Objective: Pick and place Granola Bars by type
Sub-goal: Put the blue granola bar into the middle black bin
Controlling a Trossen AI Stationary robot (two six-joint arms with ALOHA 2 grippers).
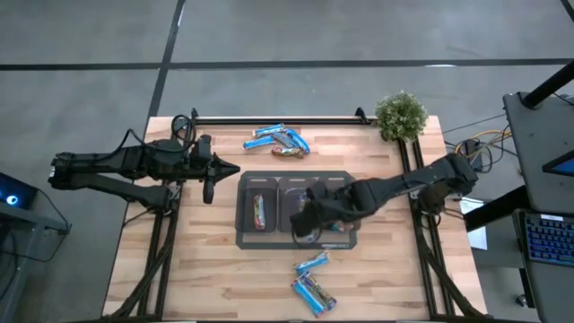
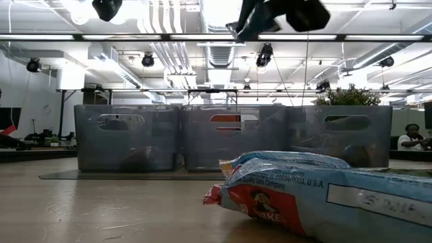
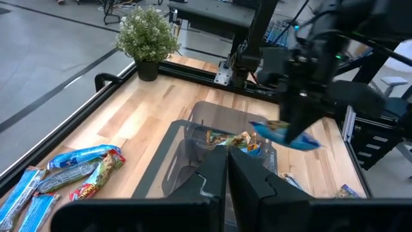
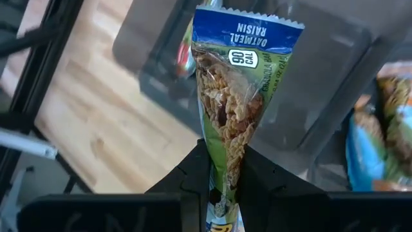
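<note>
- Your right gripper [image 4: 224,169] is clamped on one end of a blue-topped, clear-windowed oatmeal raisin granola bar [image 4: 239,90], which hangs over the dark grey three-compartment plastic tray [image 1: 345,178] in the middle of the pale wooden surface [image 1: 206,269].
- In the high view that gripper [image 1: 309,220] sits above the tray's middle compartment, towards its near edge. Whether it stands squarely over that compartment or over the divider, you cannot tell.
- The step in hand reads as the carry-and-drop of a single bar. Your next move, by this judgement, calls for centring over the compartment that matches its type, lowering a little, then letting the fingers part.
- Your left gripper [image 1: 210,170] waits shut and empty beside the tray's left end, its fingers [image 3: 251,183] pressed together.
- Count inside the tray: one red-wrapped bar [image 1: 258,211] in the left compartment, and at least one wrapper in the right compartment. The arm hides the rest.
- Count outside the tray: a far cluster of loose bars [image 1: 278,139] near the back rail, roughly four or five, mostly light blue. A near cluster [image 1: 312,285] by the front edge holds about three or four. Overlaps block an exact tally.
- One small green potted plant [image 1: 400,115] stands at the far right corner.
</note>
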